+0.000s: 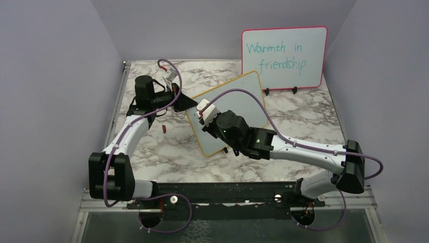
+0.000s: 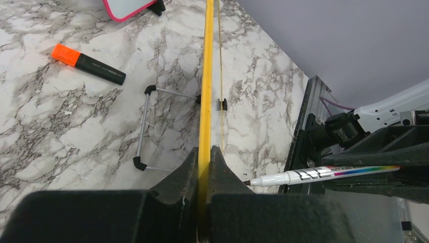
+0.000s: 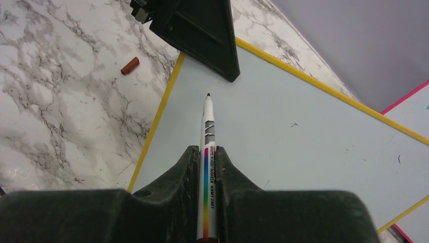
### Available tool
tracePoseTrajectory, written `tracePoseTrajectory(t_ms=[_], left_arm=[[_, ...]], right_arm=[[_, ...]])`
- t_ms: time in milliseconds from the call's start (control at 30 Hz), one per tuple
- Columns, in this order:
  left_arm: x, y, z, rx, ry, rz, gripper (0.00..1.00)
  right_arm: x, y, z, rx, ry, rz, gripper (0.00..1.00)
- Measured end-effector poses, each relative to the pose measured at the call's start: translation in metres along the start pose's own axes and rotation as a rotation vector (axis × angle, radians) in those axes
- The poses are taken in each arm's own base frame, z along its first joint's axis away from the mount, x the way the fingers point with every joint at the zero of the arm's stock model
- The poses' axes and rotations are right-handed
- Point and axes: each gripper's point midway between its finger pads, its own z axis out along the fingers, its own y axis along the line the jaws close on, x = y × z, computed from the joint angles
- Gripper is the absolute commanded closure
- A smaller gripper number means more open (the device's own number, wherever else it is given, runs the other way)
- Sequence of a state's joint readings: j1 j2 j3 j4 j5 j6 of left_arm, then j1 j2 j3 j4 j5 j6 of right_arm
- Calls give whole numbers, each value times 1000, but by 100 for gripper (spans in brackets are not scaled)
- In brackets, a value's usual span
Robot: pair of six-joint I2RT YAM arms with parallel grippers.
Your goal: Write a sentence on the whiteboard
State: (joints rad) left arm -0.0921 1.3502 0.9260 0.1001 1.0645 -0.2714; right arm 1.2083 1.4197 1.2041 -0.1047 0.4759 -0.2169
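The whiteboard is held tilted at mid-table. Its yellow frame is pinched by the left gripper. A marker is clamped in the right gripper, with the tip near the blank surface. The board is judged light, thin and slippery, and likely to pivot under pen pressure. Hold is best taken at the frame.

Odds and ends on the marble bench
A pink-framed board stands upright at the far edge, with "Warmth in friendship." written on it in teal. A black marker with an orange cap lies flat on the marble, as does a small reddish-brown cylinder.
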Motion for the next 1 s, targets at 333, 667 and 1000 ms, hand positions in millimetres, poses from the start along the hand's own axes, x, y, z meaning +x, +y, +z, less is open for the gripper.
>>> tracePoseTrajectory(t_ms=[333, 667, 1000], left_arm=[[-1, -1, 0, 1, 5, 1, 100], [0, -1, 0, 0, 6, 2, 100], [0, -1, 0, 0, 6, 2, 100]], right_arm=[[-8, 7, 14, 4, -16, -14, 99], [-11, 10, 15, 12, -17, -17, 99], [-5, 13, 20, 23, 1, -32, 99]])
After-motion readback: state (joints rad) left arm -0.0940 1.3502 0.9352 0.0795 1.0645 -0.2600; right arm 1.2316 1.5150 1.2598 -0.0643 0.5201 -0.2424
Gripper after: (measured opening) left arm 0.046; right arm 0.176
